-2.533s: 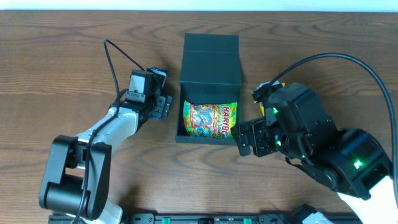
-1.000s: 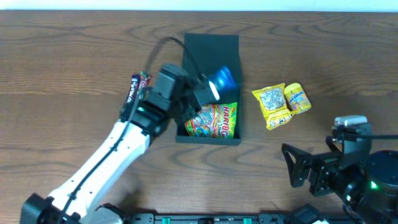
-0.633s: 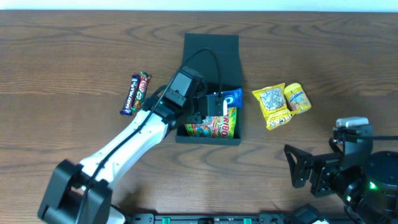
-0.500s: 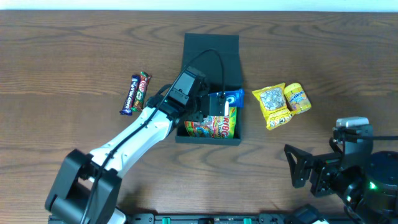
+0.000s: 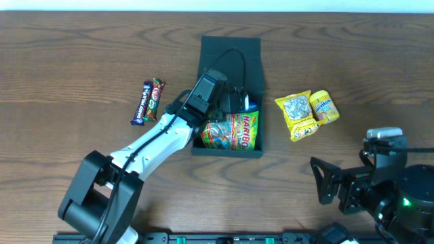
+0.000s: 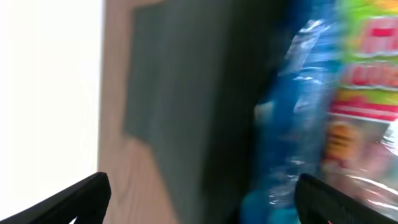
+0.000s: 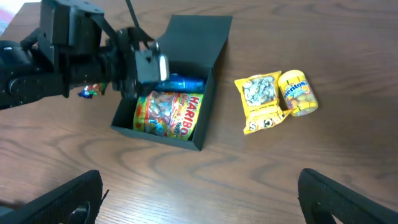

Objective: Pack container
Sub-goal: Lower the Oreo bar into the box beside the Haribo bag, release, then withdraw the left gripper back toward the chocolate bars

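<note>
The dark teal container (image 5: 230, 57) stands at the table's middle with its flap lid open toward the back. A Haribo bag (image 5: 232, 132) lies in its front half. A blue packet (image 5: 250, 104) lies behind that bag, against the back wall. My left gripper (image 5: 237, 102) hovers over the box's back half, open. In the left wrist view its fingers (image 6: 202, 190) are spread wide around the blue packet (image 6: 292, 124), beside the container's wall (image 6: 180, 93). My right gripper (image 5: 325, 190) is open and empty at the front right, with bare table between its fingers (image 7: 199, 199).
A yellow snack packet (image 5: 296, 115) and a small yellow tub-shaped packet (image 5: 325, 106) lie right of the box. Two candy bars (image 5: 148, 102) lie to its left. The right wrist view shows the box (image 7: 199, 37), the Haribo bag (image 7: 168, 112) and the yellow packets (image 7: 261, 102).
My left arm carried the blue packet from the table's left side into the box, set it behind the Haribo bag and opened. My right arm withdrew to the front right.
</note>
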`<state>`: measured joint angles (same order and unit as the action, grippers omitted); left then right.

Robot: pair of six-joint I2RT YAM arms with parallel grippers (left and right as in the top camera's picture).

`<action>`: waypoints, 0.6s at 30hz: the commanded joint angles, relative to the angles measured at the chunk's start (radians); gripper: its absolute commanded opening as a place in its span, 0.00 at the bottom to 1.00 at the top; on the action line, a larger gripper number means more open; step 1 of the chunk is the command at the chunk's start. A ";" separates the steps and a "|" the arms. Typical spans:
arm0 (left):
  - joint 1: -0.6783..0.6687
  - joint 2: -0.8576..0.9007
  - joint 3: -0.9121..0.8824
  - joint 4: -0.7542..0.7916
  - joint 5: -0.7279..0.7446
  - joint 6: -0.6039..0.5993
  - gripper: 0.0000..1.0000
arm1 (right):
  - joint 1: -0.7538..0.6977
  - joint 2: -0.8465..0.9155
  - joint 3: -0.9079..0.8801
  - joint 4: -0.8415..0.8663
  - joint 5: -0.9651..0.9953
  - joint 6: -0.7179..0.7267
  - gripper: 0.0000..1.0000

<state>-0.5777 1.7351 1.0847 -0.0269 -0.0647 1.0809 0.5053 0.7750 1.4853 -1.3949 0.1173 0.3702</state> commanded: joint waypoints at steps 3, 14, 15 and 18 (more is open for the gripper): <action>0.001 -0.102 0.011 0.028 -0.214 -0.312 0.95 | -0.008 -0.003 -0.002 -0.008 0.013 -0.016 0.99; 0.153 -0.304 0.011 -0.224 -0.406 -0.896 0.95 | -0.008 -0.004 -0.002 -0.035 0.013 -0.016 0.99; 0.174 -0.304 0.011 -0.259 -0.396 -0.917 0.95 | -0.008 -0.004 -0.002 -0.035 0.013 -0.016 0.99; 0.272 -0.289 0.010 -0.367 -0.222 -0.977 0.95 | -0.008 -0.003 -0.002 -0.034 0.014 -0.016 0.99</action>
<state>-0.3710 1.4300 1.0904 -0.3553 -0.4065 0.2379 0.5053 0.7750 1.4853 -1.4265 0.1219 0.3702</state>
